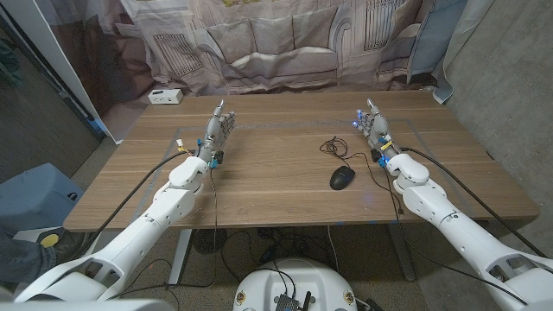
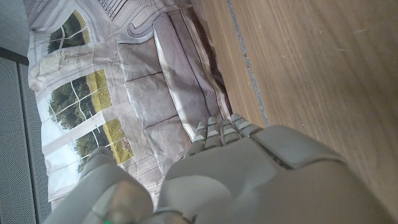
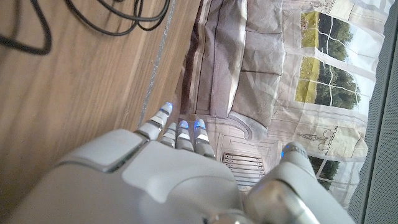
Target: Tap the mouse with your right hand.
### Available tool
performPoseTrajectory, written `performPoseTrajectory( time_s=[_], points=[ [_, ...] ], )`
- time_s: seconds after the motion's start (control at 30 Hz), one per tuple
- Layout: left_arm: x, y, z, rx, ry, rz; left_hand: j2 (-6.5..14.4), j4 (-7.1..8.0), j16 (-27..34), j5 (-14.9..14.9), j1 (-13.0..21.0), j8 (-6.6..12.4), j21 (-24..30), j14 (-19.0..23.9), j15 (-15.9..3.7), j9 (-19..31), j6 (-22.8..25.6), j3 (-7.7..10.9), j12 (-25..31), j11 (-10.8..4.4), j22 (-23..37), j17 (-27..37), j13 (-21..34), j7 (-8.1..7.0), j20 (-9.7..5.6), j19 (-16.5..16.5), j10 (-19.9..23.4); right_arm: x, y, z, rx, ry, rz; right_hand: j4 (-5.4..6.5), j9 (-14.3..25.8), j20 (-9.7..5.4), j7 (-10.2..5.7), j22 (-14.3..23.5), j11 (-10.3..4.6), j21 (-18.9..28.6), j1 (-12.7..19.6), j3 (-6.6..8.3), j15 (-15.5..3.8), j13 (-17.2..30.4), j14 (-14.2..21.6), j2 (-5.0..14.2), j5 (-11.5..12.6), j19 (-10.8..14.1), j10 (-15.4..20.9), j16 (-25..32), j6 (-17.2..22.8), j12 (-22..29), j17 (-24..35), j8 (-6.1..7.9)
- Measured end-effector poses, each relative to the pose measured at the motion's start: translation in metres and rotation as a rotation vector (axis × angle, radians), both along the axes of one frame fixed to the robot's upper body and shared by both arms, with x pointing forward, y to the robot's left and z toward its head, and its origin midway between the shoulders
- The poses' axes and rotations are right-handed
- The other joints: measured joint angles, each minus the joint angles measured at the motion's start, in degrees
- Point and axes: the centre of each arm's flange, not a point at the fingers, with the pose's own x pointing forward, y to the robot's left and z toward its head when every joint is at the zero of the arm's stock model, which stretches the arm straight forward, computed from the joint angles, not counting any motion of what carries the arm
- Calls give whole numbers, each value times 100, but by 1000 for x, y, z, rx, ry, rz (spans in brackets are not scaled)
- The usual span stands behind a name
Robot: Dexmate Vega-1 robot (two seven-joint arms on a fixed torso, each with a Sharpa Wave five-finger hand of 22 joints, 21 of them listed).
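Mouse (image 1: 342,178) sits on the table (image 1: 276,186), right of middle, long axis running near-to-far. Right hand (image 1: 374,125) is empty, fingers straight; mouse lies nearer the robot and toward centre from it. Left hand (image 1: 218,131), also empty, is much farther off.

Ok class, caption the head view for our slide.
Right hand open beyond the black mouse; left hand open across the wooden table.

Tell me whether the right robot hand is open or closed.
Open: the right robot hand holds nothing, fingers extended and apart, standing beyond the mouse without touching it.
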Motion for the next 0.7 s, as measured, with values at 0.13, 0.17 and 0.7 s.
performPoseTrajectory(
  time_s=[0.13, 0.17, 0.7],
  points=[
    [-2, -2, 0, 0, -2, 8, 0, 0, 22, 0, 0, 0, 0, 13, 13, 0, 25, 0, 0, 3, 0, 0, 0, 24, 0, 0, 21, 0, -3, 0, -9, -5, 0, 0, 0, -15, -7, 0, -24, 0, 14, 0, -34, 0, 80, -14, 0, 138, 106, 21, 7, 0, -13, 0],
    [-2, -3, 0, 0, -3, 9, 0, -18, 22, 0, 0, 8, 0, 48, 19, 0, 53, 18, 25, -9, 0, 0, 0, 49, 3, 2, 76, 0, -3, 0, -9, -9, 0, 0, 0, -30, -43, 0, -43, 0, 14, 0, -34, 0, 101, -14, 0, 152, 125, 21, 43, 25, -17, 0],
    [-17, -8, -5, 5, -27, 12, 92, -49, 66, 0, 92, 111, 33, 419, -10, 0, 484, 48, 133, -22, -1, -1, -1, 69, 78, 374, 431, -14, -9, 2, -11, -67, -6, 0, 26, -31, -127, -1, -63, 0, 44, 0, -71, 26, 200, 17, 0, 276, 269, 43, 393, 42, -44, 106]
  ],
)
